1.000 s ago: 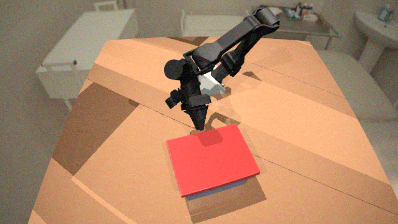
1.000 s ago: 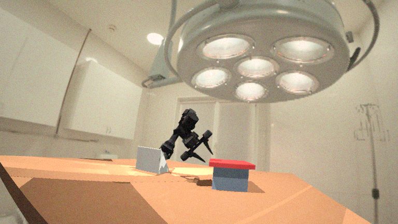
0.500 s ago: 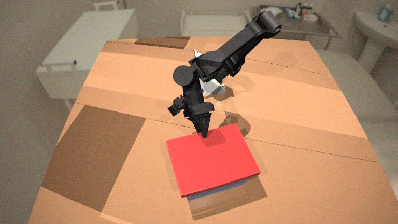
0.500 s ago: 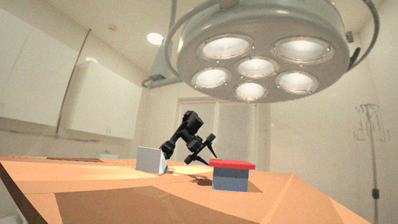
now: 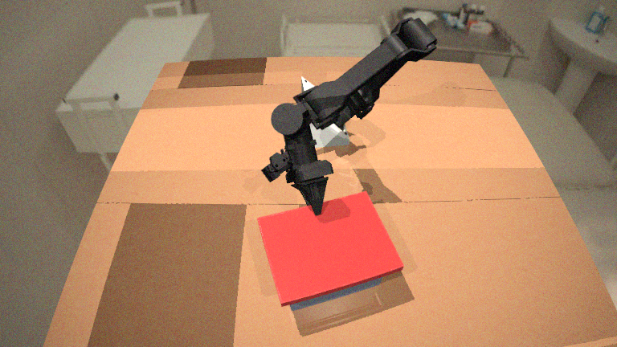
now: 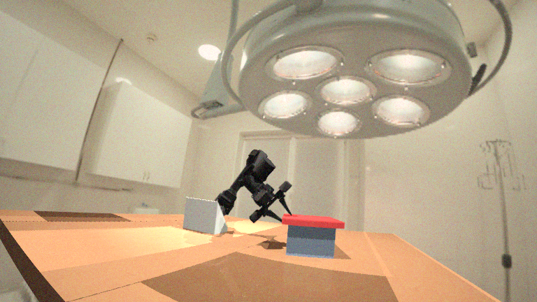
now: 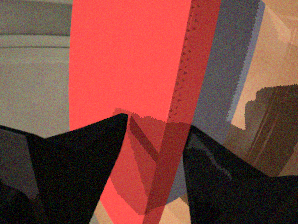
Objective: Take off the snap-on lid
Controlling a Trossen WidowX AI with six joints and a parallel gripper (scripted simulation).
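Note:
The red lid [image 5: 332, 250] [image 6: 313, 221] [image 7: 130, 55] sits level on top of the blue storage box [image 5: 341, 291] [image 6: 310, 244] [image 7: 227, 55], overhanging its walls. My gripper [image 5: 317, 212] [image 6: 286, 218] [image 7: 156, 127] is partly open at the lid's edge nearest the arm. In the exterior view one fingertip is at the top of the lid's edge and the other is low beside the edge. In the wrist view the fingers stand apart on either side of the lid's rim. Whether either tip touches the lid cannot be told.
A pale grey wedge-shaped block [image 5: 328, 136] [image 6: 201, 215] stands on the wooden table [image 5: 466, 241] [image 6: 124, 247] at the arm's base, behind the box. The box stands towards the front of the table in the top view. A large lamp [image 6: 360, 33] hangs overhead.

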